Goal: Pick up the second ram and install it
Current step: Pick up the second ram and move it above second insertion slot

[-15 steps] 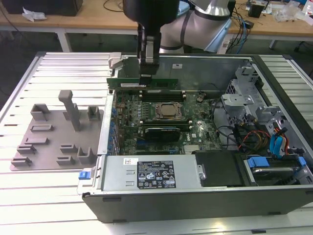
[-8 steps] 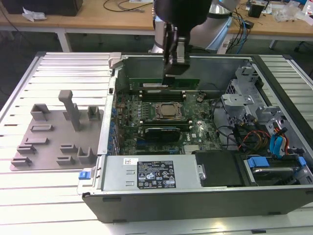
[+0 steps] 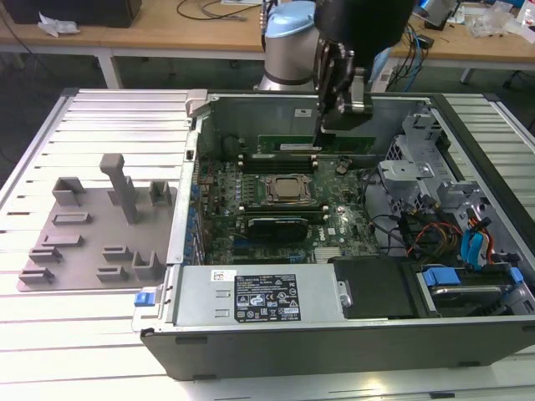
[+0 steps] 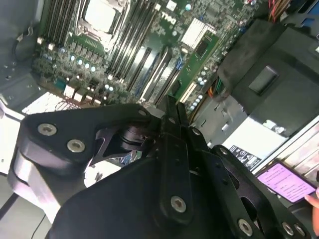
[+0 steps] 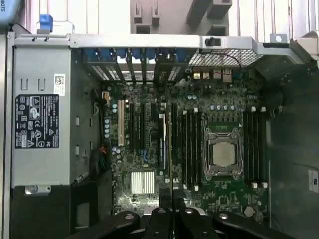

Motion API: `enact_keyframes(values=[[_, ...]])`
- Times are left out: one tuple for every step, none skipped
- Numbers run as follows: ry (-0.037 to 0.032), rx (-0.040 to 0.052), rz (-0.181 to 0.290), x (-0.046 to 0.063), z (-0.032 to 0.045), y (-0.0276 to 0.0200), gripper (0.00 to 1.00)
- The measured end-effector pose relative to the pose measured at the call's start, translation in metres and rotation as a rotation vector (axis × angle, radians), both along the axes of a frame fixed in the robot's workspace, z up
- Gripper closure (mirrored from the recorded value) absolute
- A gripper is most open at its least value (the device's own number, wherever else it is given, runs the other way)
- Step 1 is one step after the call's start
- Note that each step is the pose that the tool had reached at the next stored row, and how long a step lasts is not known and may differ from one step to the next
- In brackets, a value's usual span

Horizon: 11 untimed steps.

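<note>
Claw (image 3: 322, 129) is pinching the second ram (image 3: 334, 144) long edge down over the motherboard (image 3: 334, 225) slots, upper centre of exterior view, likely aligning it.

Open motherboard (image 3: 219, 219) below tool (image 3: 338, 125); cables (image 3: 422, 234) nearby.

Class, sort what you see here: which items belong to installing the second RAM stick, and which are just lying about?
In the job:
second ram, held in the end effector
memory slots on the motherboard

Just lying about:
grey tray
processor
power supply
black card
</note>
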<state>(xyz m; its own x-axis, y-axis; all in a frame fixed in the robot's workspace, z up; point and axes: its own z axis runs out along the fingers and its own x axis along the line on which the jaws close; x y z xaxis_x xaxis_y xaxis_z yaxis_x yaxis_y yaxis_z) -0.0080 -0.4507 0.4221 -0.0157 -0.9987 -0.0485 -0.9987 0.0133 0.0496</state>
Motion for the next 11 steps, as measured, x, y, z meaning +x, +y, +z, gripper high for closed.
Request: enact_keyframes(values=[[-0.0001, 0.0002, 0.0, 0.0003, -0.0001, 0.0, 0.9], [-0.0001, 0.0002, 0.0, 0.0005, -0.0001, 0.0, 0.9], [-0.0001, 0.0002, 0.0, 0.0005, -0.0001, 0.0, 0.9], [-0.0001, 0.0002, 0.0, 0.0006, -0.0001, 0.0, 0.9], [-0.0001, 0.0005, 0.0, 0.0007, -0.0007, 0.0001, 0.9], [0.0004, 0.0001, 0.0, 0.0008, -0.0015, 0.0001, 0.9], [0.001, 0.0001, 0.0, 0.0011, -0.0023, 0.0003, 0.9], [0.002, 0.0001, 0.0, 0.0016, -0.0044, 0.002, 0.9], [0.003, 0.0003, 0.0, 0.0021, -0.007, 0.0045, 0.9], [0.0034, 0.0003, 0.0, 0.0023, -0.0084, 0.0055, 0.9], [0.0039, 0.0002, 0.0, 0.0024, -0.0097, 0.0063, 0.9]])
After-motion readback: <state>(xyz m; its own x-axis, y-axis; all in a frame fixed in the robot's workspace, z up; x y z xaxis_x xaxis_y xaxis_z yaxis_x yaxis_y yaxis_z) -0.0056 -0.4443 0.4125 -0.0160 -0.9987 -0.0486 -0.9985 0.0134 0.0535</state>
